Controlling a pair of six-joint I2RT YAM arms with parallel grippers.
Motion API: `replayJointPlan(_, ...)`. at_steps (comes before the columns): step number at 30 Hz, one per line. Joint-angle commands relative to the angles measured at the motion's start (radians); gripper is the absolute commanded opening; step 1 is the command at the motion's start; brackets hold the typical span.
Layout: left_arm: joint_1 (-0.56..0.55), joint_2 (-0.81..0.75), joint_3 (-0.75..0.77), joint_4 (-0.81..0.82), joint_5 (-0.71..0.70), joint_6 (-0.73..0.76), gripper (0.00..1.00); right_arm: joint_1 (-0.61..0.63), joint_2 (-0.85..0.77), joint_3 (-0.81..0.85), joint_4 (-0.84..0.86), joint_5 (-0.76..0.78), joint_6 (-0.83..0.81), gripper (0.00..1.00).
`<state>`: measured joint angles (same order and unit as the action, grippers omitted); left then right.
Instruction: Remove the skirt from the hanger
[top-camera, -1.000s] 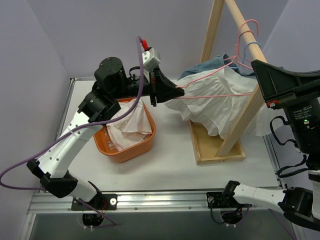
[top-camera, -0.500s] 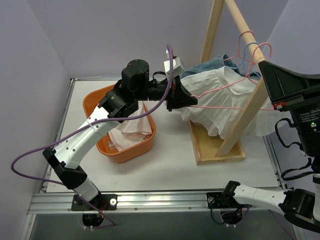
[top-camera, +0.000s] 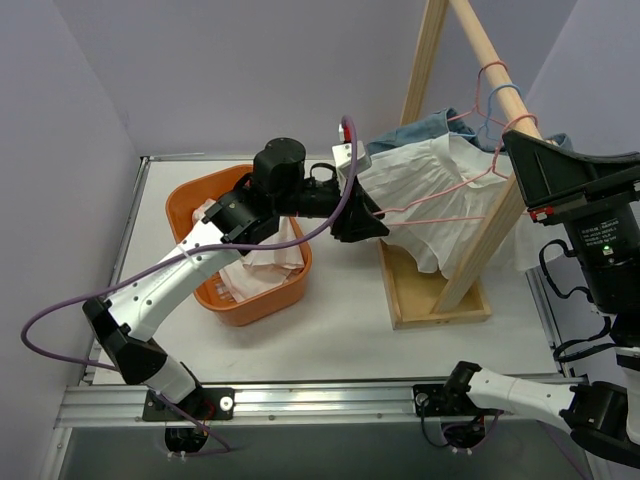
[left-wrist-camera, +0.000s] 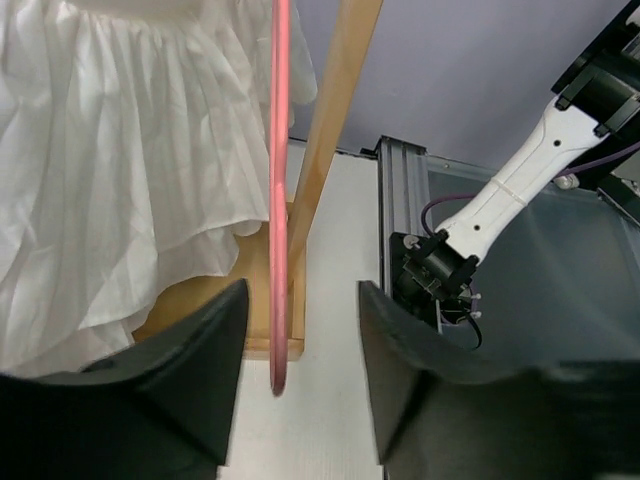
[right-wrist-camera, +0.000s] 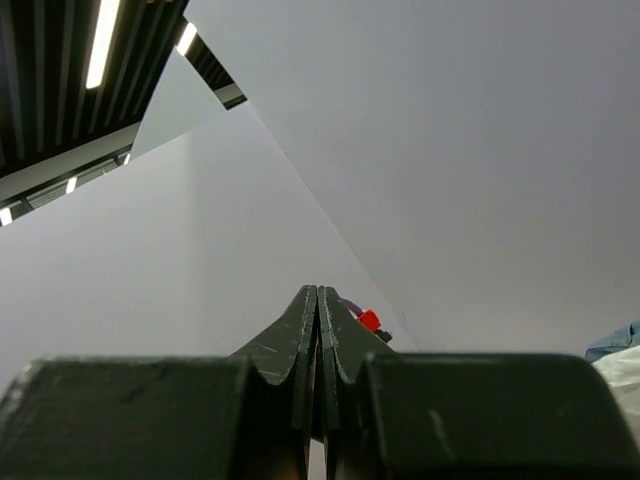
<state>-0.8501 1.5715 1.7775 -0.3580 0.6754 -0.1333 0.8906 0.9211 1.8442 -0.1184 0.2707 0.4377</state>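
A white pleated skirt (top-camera: 425, 185) hangs on a blue hanger, behind an empty pink wire hanger (top-camera: 440, 219) hooked over the sloping wooden rail (top-camera: 490, 45). My left gripper (top-camera: 372, 218) is at the hanger's left end, open. In the left wrist view the pink hanger (left-wrist-camera: 279, 180) runs down between the open fingers of the gripper (left-wrist-camera: 302, 292), nearer the left one, and neither finger presses on it; the skirt (left-wrist-camera: 120, 170) hangs to its left. My right gripper (right-wrist-camera: 318, 297) is shut on nothing and points up at the wall.
An orange basket (top-camera: 285, 292) holding white cloth sits left of the wooden rack base (top-camera: 405, 295). A blue denim garment (top-camera: 418, 128) hangs behind the skirt. The rack post (left-wrist-camera: 335, 130) stands right of the hanger. The right arm (top-camera: 590, 215) looms at the right.
The left gripper, shut on the hanger's left end and holding it out to the left, moved right toward the rack and opened. The hanger still stretches out to the left from the rail.
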Motion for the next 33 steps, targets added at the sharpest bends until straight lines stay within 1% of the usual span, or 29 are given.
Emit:
replayJointPlan(1,-0.004,-0.076,-0.016,0.022,-0.039,0.058,0.59,-0.005,-0.021,-0.014,0.048,0.028,-0.014,0.0)
replayJointPlan(2,-0.004,-0.093,-0.023,0.021,-0.057,0.079,0.81,-0.005,-0.021,-0.014,0.045,0.027,-0.016,0.0)
replayJointPlan(3,-0.003,-0.105,-0.029,0.021,-0.11,0.092,0.94,-0.005,-0.015,-0.013,0.037,0.027,-0.016,0.0)
replayJointPlan(5,0.005,-0.143,-0.053,0.036,-0.193,0.121,0.94,-0.005,-0.01,0.0,0.02,0.027,-0.02,0.0)
replayJointPlan(6,0.011,-0.155,-0.062,0.05,-0.256,0.129,0.94,-0.005,-0.001,0.019,-0.003,0.028,-0.022,0.0)
replayJointPlan(9,0.054,-0.177,-0.064,0.097,-0.298,0.167,0.94,-0.005,0.01,0.036,-0.023,0.033,-0.024,0.0)
replayJointPlan(11,0.1,-0.165,-0.044,0.108,-0.284,0.163,0.94,-0.005,0.01,0.036,-0.027,0.039,-0.025,0.0)
replayJointPlan(14,0.146,-0.099,0.043,0.094,-0.185,0.179,0.94,-0.004,0.01,0.039,-0.029,0.044,-0.027,0.0)
replayJointPlan(15,0.149,-0.079,0.096,0.082,-0.162,0.193,0.94,-0.005,0.013,0.041,-0.029,0.044,-0.028,0.0)
replayJointPlan(18,0.149,-0.015,0.134,0.105,-0.103,0.247,0.94,-0.005,0.019,0.043,-0.026,0.042,-0.024,0.0)
replayJointPlan(22,0.151,0.07,0.175,0.191,-0.094,0.256,0.95,-0.004,0.022,0.041,-0.026,0.042,-0.022,0.0)
replayJointPlan(23,0.152,0.08,0.186,0.198,-0.091,0.262,0.96,-0.005,0.024,0.04,-0.026,0.047,-0.022,0.0)
replayJointPlan(30,0.166,0.165,0.211,0.332,-0.14,0.238,0.96,-0.005,0.027,0.041,-0.033,0.059,-0.031,0.0)
replayJointPlan(33,0.177,0.203,0.24,0.35,-0.145,0.219,0.96,-0.005,0.021,0.033,-0.035,0.062,-0.03,0.0)
